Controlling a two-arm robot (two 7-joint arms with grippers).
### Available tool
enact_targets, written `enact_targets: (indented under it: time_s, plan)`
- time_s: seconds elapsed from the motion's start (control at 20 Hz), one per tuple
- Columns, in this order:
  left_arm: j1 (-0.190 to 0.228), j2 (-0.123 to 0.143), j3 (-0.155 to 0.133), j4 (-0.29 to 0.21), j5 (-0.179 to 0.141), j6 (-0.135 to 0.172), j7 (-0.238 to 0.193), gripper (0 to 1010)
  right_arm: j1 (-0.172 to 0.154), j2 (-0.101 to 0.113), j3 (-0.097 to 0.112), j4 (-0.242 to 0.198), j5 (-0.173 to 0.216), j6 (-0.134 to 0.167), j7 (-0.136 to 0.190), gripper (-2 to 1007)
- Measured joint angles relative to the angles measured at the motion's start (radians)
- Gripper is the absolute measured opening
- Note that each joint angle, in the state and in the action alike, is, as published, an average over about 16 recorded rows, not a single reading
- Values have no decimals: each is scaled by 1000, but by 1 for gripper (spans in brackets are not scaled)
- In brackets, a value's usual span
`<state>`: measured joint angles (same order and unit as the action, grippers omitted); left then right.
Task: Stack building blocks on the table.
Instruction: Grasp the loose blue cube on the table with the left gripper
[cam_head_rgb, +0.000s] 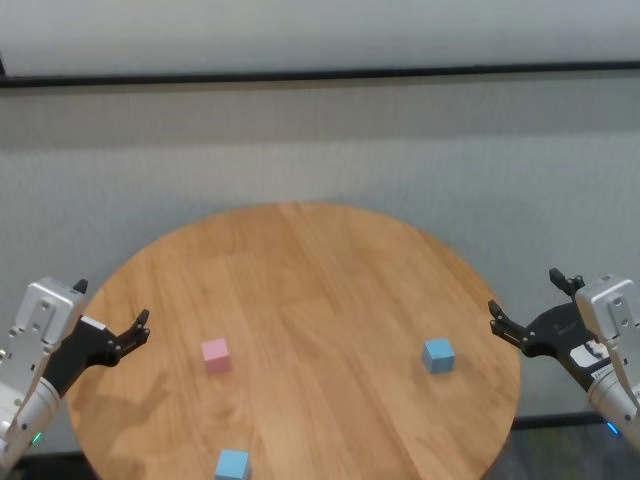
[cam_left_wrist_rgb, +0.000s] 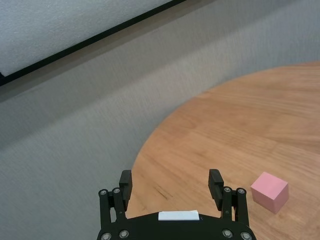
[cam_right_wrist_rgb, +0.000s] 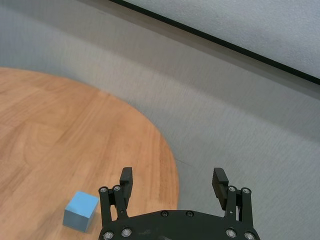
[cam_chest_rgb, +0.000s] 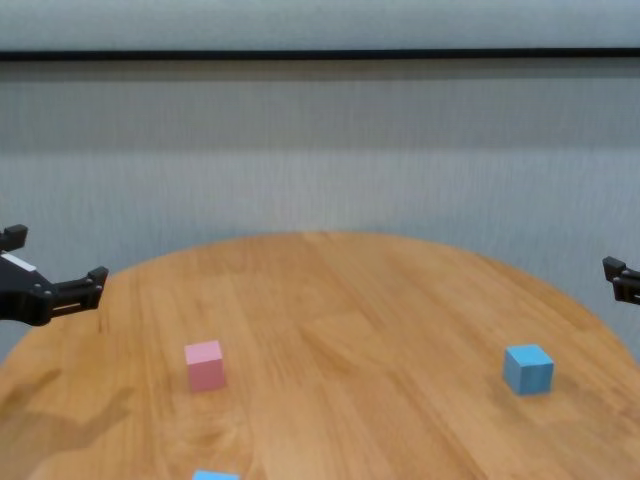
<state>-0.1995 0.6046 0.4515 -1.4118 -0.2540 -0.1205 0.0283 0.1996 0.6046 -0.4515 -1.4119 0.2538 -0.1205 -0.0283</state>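
Note:
Three cubes lie apart on the round wooden table (cam_head_rgb: 320, 270). The pink block (cam_head_rgb: 215, 355) sits left of centre; it also shows in the left wrist view (cam_left_wrist_rgb: 270, 191) and chest view (cam_chest_rgb: 205, 364). One light blue block (cam_head_rgb: 438, 355) lies at the right, also in the right wrist view (cam_right_wrist_rgb: 80, 211). The other light blue block (cam_head_rgb: 232, 465) lies at the near edge. My left gripper (cam_head_rgb: 112, 303) hovers open and empty over the table's left edge, left of the pink block. My right gripper (cam_head_rgb: 524, 293) hovers open and empty at the right edge, right of the blue block.
A grey wall with a dark stripe near the top stands behind the table. The table's rim (cam_head_rgb: 500, 330) lies just under the right gripper.

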Motion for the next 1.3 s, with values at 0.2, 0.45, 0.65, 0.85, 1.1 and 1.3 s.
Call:
enact_targets:
  time_s: [0.2, 0.45, 0.65, 0.85, 1.1, 1.3]
  plan:
    - [0, 0, 0, -1, 0, -1, -4, 1000, 0, 0, 0, 0, 0, 0, 0, 1005]
    - [3, 12, -6, -14, -13, -14, -42, 1000, 0, 0, 0, 0, 0, 0, 0, 1005]
    - [11, 32, -17, -37, -43, -36, -107, 1000, 0, 0, 0, 0, 0, 0, 0, 1005]
    - [28, 65, -34, -71, -103, -66, -214, 1000, 0, 0, 0, 0, 0, 0, 0, 1005]
    - [57, 115, -56, -113, -202, -109, -379, 1000, 0, 0, 0, 0, 0, 0, 0, 1004]
    - [75, 146, -63, -129, -274, -135, -508, 1000, 0, 0, 0, 0, 0, 0, 0, 1005]
